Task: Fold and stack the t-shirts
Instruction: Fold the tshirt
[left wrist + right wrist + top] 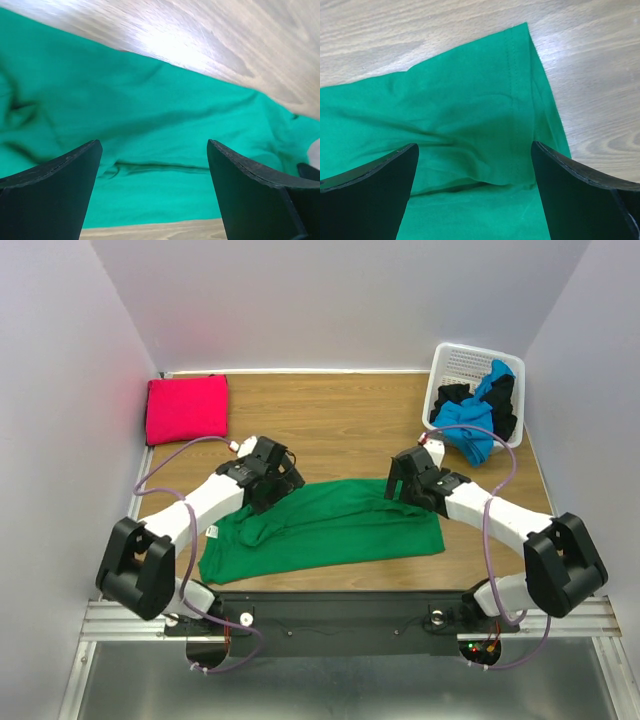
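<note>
The green t-shirt (330, 525) lies lengthwise across the near middle of the table (330, 420), creased and bunched toward its left end. The left claw (268, 476) hangs over that bunched end. The right claw (408, 480) is above the right end, where the right wrist view shows a stitched hem and corner (520, 75). Both claws have their jaws apart and hold nothing.

The step in hand looks like the next fold of this shirt. To do it well, both claws should probably pinch the far edge at matching spots, lift together, and carry the cloth evenly so the fold line stays straight. The left side likely needs smoothing first.

1 folded magenta t-shirt (187, 408) sits at the far left corner. Blue (470, 425) and black (503, 400) shirts spill from the white basket (462, 358) at the far right.

A small white tag (212, 531) shows by the shirt's left end, too small to read. No other brand or writing is visible.
</note>
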You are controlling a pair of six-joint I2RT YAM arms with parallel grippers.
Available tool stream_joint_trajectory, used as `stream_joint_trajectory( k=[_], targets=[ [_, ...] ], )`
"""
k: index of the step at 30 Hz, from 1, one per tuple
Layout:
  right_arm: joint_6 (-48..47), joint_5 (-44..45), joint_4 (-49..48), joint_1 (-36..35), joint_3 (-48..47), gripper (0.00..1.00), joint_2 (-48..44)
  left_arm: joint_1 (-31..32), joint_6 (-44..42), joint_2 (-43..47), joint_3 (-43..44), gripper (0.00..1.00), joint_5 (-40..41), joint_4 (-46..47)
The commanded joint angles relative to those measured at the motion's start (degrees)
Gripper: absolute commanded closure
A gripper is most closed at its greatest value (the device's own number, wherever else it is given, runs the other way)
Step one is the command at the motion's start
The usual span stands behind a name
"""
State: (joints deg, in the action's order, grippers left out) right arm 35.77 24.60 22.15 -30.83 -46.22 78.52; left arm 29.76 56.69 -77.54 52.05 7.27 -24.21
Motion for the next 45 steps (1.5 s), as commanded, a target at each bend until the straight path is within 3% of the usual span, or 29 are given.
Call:
stream_joint_trajectory(
  k=[1, 9, 15, 21, 24, 29, 33, 40, 45],
  targets=[
    [-0.61, -1.22, -3.78, -0.46, -0.10, 0.00, 1.54, 0.83, -1.14, -2.70, 1.30, 0.01, 3.01, -1.19],
    [-0.88, -2.36, -4.75, -0.46, -0.28, 0.00, 4.18, 0.74, 4.04, 1.15, -7.83, 0.01, 12.41, -11.99],
    [-0.79, -2.54, -5.10, -0.55, -0.28, 0.00, 5.15, 0.21, 11.25, 13.98, -9.86, 0.01, 15.67, -24.74],
    [-0.96, -2.54, -5.10, -0.46, -0.10, 0.00, 4.01, 0.12, 10.64, 21.90, -12.24, 0.01, 11.02, -23.17],
    [-1.31, -2.28, -5.10, -0.46, 0.07, 0.00, 2.87, 0.12, 10.46, 22.61, -10.31, 0.01, 13.73, -21.76],
    [-3.16, -2.89, -5.45, -0.55, -1.86, 0.00, 2.51, 0.04, 7.13, 17.97, -5.74, 0.01, 14.62, -14.59],
    [-4.92, -3.68, -6.51, -0.55, -4.49, 0.00, 5.06, -0.84, 4.84, 12.25, -8.27, 0.01, 11.46, -6.22],
    [-7.90, -7.36, -10.98, -0.55, -7.75, 0.00, 12.96, -8.12, -1.05, -1.02, -12.49, 0.01, 1.09, 7.32],
    [-5.72, -11.75, -13.01, -0.46, -2.49, 0.00, 14.74, -11.83, -3.77, -10.16, -9.18, 0.01, 1.60, 9.70]
  ],
)
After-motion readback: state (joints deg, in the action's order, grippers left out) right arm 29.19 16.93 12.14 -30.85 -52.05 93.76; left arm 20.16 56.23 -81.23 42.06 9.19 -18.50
